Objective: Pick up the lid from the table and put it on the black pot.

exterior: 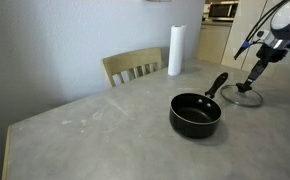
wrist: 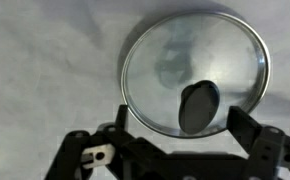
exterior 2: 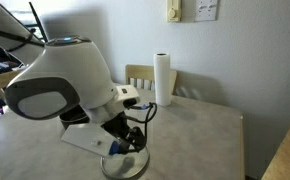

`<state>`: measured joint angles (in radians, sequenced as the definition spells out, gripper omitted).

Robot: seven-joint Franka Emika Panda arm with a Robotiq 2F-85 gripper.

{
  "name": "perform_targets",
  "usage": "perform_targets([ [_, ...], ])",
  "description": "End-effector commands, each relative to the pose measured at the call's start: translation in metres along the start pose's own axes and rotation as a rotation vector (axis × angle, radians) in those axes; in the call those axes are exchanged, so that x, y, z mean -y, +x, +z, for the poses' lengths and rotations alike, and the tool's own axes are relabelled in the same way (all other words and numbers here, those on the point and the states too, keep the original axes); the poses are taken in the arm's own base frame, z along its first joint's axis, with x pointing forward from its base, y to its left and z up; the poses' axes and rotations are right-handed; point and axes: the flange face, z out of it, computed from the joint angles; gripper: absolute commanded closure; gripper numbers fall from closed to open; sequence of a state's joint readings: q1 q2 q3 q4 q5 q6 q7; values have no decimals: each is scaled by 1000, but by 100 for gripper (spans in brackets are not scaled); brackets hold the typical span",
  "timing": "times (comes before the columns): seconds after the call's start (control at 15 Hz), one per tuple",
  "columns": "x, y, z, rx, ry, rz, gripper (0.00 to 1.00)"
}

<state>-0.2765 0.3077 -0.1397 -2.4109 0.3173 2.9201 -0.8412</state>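
Note:
The glass lid (wrist: 190, 65) lies flat on the grey table (wrist: 45, 60), metal rim around it, dark knob (wrist: 198, 107) at its centre. My gripper (wrist: 183, 118) is open, just above the lid, its two fingers on either side of the knob without touching it. In an exterior view the gripper (exterior: 255, 80) hovers over the lid (exterior: 244, 95) at the table's far right. The black pot (exterior: 195, 113) with its long handle stands to the left of the lid, empty. In an exterior view the lid (exterior 2: 125, 165) shows under the arm, partly hidden.
A white paper towel roll (exterior: 175, 50) stands at the table's back edge; it also shows in an exterior view (exterior 2: 163, 78). A wooden chair (exterior: 133, 67) is behind the table. The table's left part (exterior: 75, 130) is bare.

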Motion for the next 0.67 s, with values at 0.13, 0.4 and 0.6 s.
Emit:
perform_targets([
  [0.13, 10, 10, 21, 22, -9, 48, 0],
  [0.4, 21, 21, 27, 20, -17, 58, 0],
  [0.6, 18, 25, 36, 24, -44, 80, 0],
])
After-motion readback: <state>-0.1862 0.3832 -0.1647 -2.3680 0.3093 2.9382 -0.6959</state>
